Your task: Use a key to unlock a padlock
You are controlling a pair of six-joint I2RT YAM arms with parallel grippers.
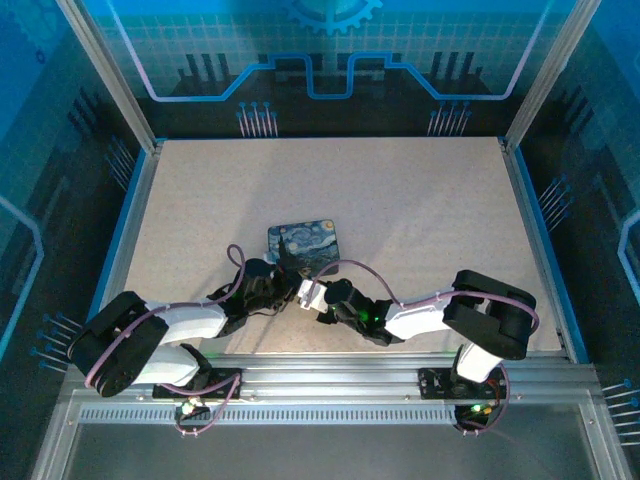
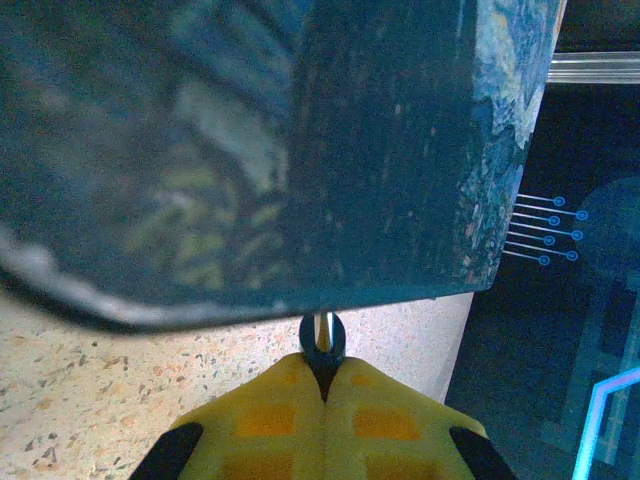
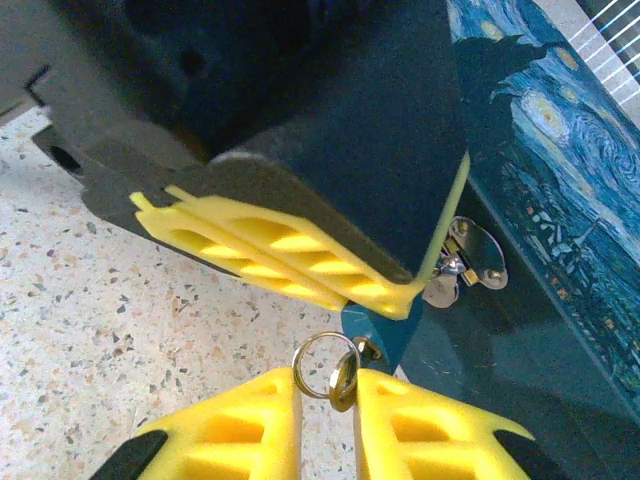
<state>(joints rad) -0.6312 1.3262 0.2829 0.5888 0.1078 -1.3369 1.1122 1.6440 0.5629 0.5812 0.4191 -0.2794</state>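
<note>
The left gripper (image 2: 322, 366) is clenched shut, and its yellow fingertips pinch the tiny dark blue-grey metal padlock (image 2: 322, 340). A thin silvery stripe runs down the middle of the padlock. The padlock is held just off the speckled pale table (image 1: 400, 200), right next to the side of the flat box with the blue and yellow night-sky painting (image 1: 305, 243).

The right gripper (image 3: 328, 385) has its yellow fingers close on both sides of a small silvery ring (image 3: 322, 337), and they touch it. The very small thin metal key (image 3: 343, 385) hangs on that ring, in the gap between the fingers, and the gripper is closing on the key and its ring. The key sits just below the padlock and almost touches it.

A shiny silver clasp (image 3: 475, 250) is on the dark side of the box, beside the padlock.

From above, both arms reach in and meet in front of the box, near the middle of the table.
</note>
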